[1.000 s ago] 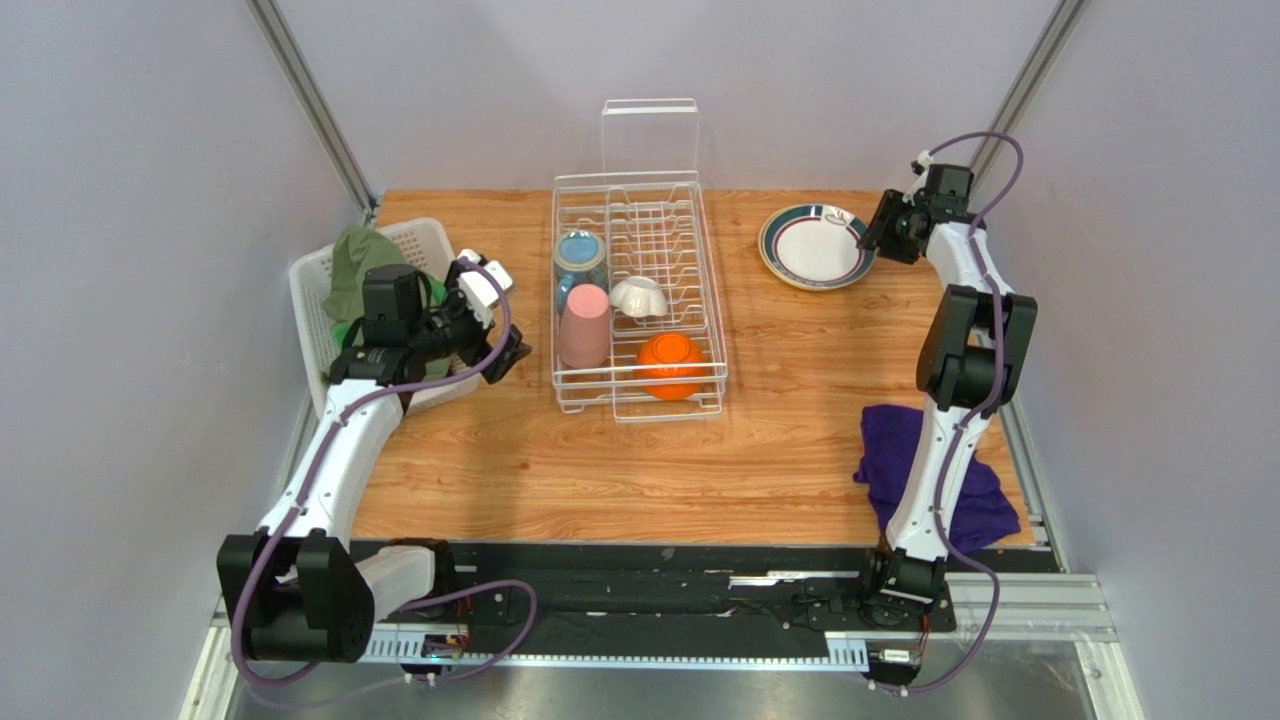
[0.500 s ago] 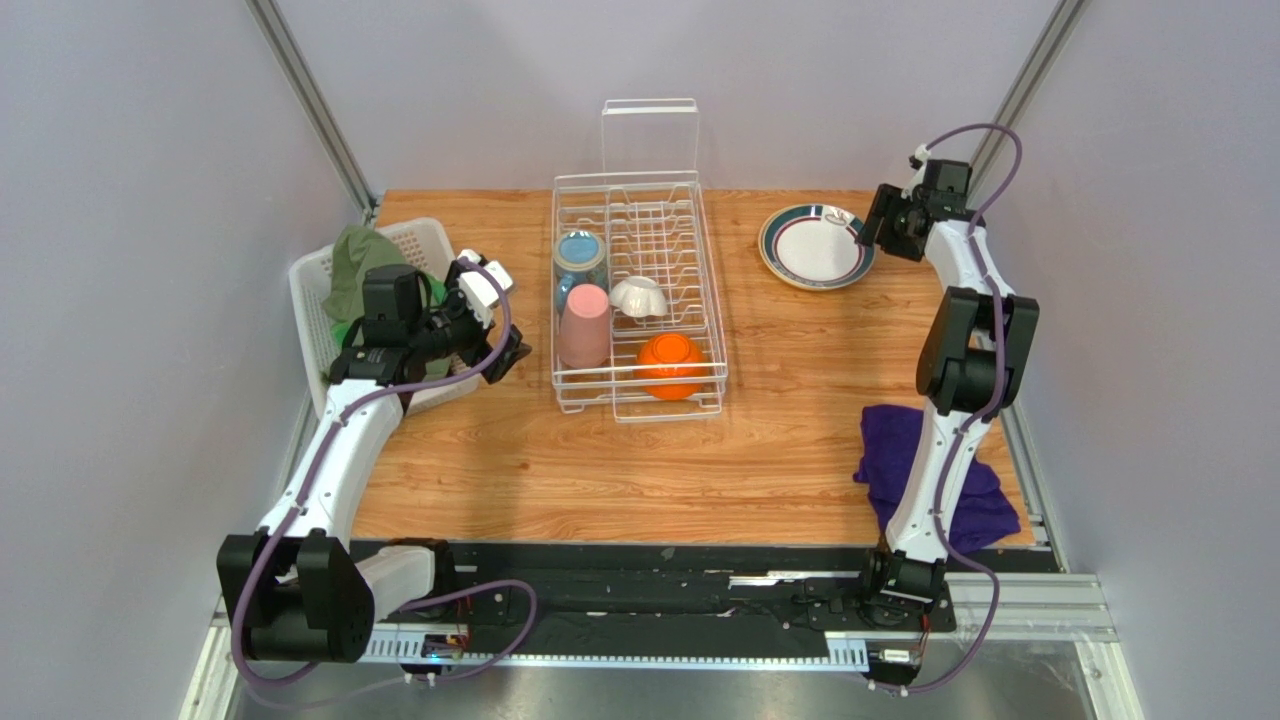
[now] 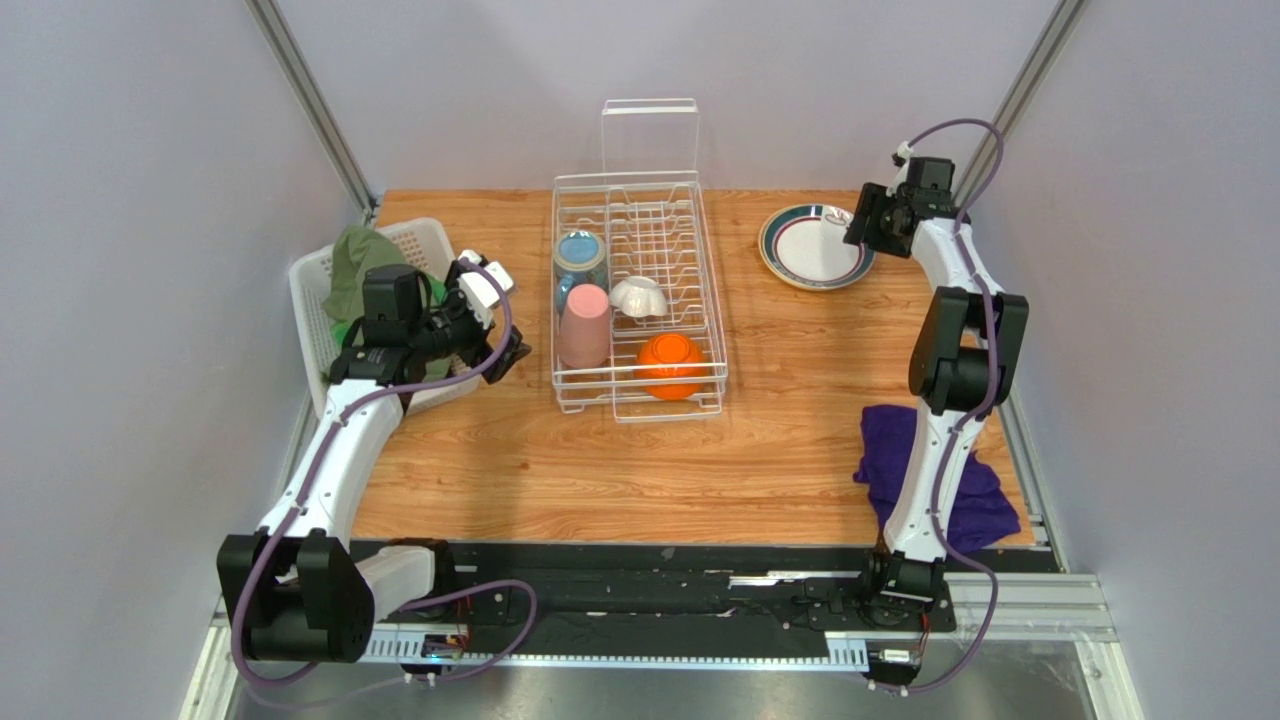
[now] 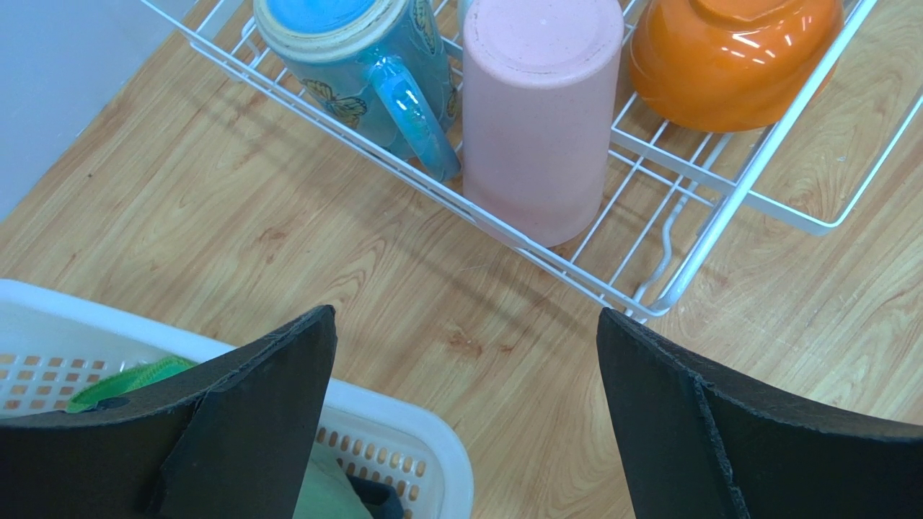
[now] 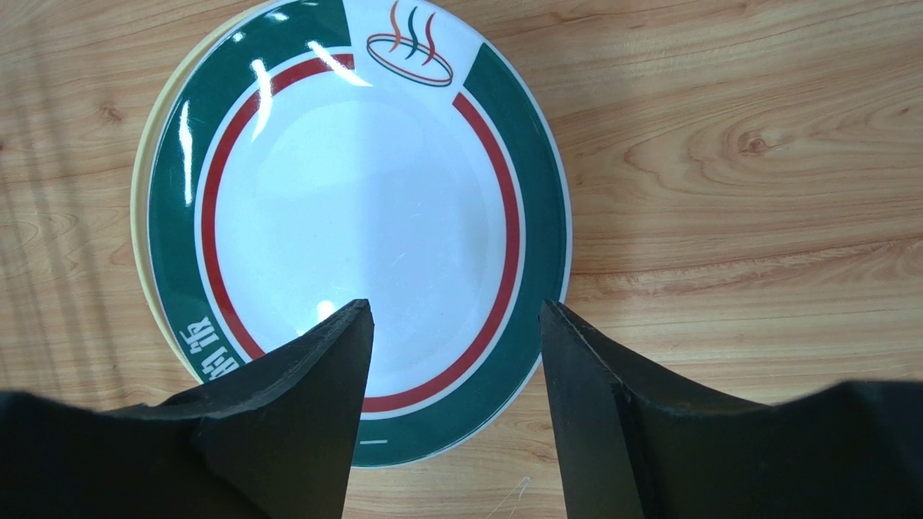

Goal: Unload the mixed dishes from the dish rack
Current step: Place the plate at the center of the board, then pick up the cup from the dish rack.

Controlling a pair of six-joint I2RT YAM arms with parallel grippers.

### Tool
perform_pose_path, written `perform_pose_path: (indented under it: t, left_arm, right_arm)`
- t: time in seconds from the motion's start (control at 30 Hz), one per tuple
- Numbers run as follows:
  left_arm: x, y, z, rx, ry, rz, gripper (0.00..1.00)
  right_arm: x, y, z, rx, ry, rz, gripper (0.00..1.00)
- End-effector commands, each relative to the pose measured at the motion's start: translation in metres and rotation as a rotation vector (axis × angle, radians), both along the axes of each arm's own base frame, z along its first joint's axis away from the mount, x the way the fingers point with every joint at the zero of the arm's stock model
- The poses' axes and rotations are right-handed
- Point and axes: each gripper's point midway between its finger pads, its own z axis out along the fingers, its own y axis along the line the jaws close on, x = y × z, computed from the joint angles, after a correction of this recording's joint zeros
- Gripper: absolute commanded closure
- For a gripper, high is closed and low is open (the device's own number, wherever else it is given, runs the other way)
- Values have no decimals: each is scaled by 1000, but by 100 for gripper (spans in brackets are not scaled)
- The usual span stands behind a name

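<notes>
The white wire dish rack stands mid-table. It holds a blue patterned mug, an upside-down pink cup, a small white cup and an upside-down orange bowl. The dark-rimmed white plate lies on the table to the right, on top of the pale yellow plate, of which only an edge shows. My left gripper is open and empty between the basket and the rack, facing the mug and pink cup. My right gripper is open and empty above the plate's near rim.
A white slatted basket with green cloth stands at the left edge, partly under my left gripper. A purple cloth lies front right. The rack's white wire loop stands upright at its far end.
My right gripper has moved a little to the left, further over the plate. The left arm and the dishes in the rack have not moved.
</notes>
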Motion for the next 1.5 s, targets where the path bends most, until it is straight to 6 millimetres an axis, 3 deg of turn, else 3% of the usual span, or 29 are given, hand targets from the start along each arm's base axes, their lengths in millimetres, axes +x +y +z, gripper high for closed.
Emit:
perform_pose_path:
  t: [0.0, 0.17, 0.73, 1.47]
  left_arm:
    - [-2, -1, 5, 3, -36, -24, 2]
    - [-2, -2, 1, 3, -29, -26, 2]
    - [0, -1, -2, 7, -27, -23, 2]
    - [-1, 1, -13, 19, -14, -24, 2]
  right_arm:
    - [12, -9, 29, -60, -74, -17, 38]
    - [15, -17, 35, -90, -86, -36, 38]
    - [23, -23, 11, -133, -25, -61, 38]
    - [28, -10, -10, -140, 10, -32, 38]
